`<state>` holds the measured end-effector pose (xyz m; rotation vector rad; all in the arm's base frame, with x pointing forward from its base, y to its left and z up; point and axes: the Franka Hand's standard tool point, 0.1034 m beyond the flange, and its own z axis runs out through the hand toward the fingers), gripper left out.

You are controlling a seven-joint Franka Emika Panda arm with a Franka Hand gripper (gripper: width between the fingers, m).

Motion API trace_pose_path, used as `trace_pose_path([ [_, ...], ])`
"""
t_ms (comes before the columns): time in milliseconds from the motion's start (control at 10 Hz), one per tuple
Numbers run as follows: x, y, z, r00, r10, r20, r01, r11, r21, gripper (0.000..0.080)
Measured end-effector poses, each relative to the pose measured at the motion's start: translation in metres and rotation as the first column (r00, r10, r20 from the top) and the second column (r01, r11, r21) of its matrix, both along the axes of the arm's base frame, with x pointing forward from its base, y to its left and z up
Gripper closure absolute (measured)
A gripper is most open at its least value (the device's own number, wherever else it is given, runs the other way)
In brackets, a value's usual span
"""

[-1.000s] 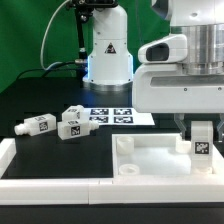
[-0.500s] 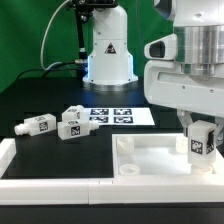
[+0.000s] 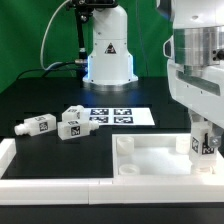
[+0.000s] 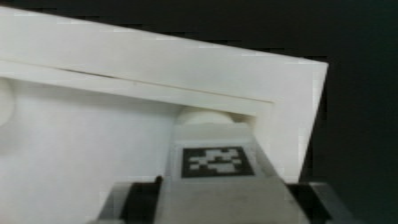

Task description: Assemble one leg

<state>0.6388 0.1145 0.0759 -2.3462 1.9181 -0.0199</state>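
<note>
My gripper (image 3: 203, 142) is shut on a white leg (image 3: 202, 144) with a black-and-white tag and holds it upright over the near right corner of the white tabletop (image 3: 150, 160). In the wrist view the leg (image 4: 217, 160) stands between my fingers (image 4: 317, 200), its tip at the tabletop's corner socket (image 4: 214, 116). Whether the leg sits in the socket I cannot tell. Three more legs (image 3: 70, 122) lie on the black table at the exterior view's left.
The marker board (image 3: 118, 116) lies behind the tabletop, in front of the arm's white base (image 3: 108, 55). A white raised border (image 3: 20, 150) runs along the table's left and front edges.
My gripper with the leg has moved a little toward the exterior view's right and turned; the loose legs and tabletop have not moved.
</note>
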Motion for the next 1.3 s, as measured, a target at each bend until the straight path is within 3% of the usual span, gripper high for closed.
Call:
trace_pose_path([
  [100,0.0,0.0,0.0,0.994,0.108,0.008,-0.108,0.994,-0.019,0.0453],
  [200,0.001,0.002,0.001,0.95,0.31,0.022,-0.309,0.95,-0.043,0.0269],
  [300,0.001,0.004,0.001,0.889,0.458,0.029,-0.455,0.888,-0.059,0.0175],
  [400,0.001,0.003,0.0,0.827,0.561,0.029,-0.558,0.826,-0.072,0.0157],
  [600,0.001,0.003,0.0,0.78,0.625,0.029,-0.622,0.779,-0.081,0.0157],
  [800,0.001,0.001,0.001,0.654,0.756,0.025,-0.751,0.652,-0.104,0.015],
  [900,0.004,-0.004,0.001,0.4,0.917,0.005,-0.906,0.396,-0.148,0.015],
  [1000,0.005,-0.008,0.001,0.3,0.954,-0.002,-0.942,0.296,-0.158,0.015],
  [1200,0.005,-0.007,0.001,0.34,0.941,0.002,-0.929,0.336,-0.154,0.018],
  [1300,0.005,-0.008,0.001,0.345,0.939,0.002,-0.927,0.341,-0.154,0.0363],
])
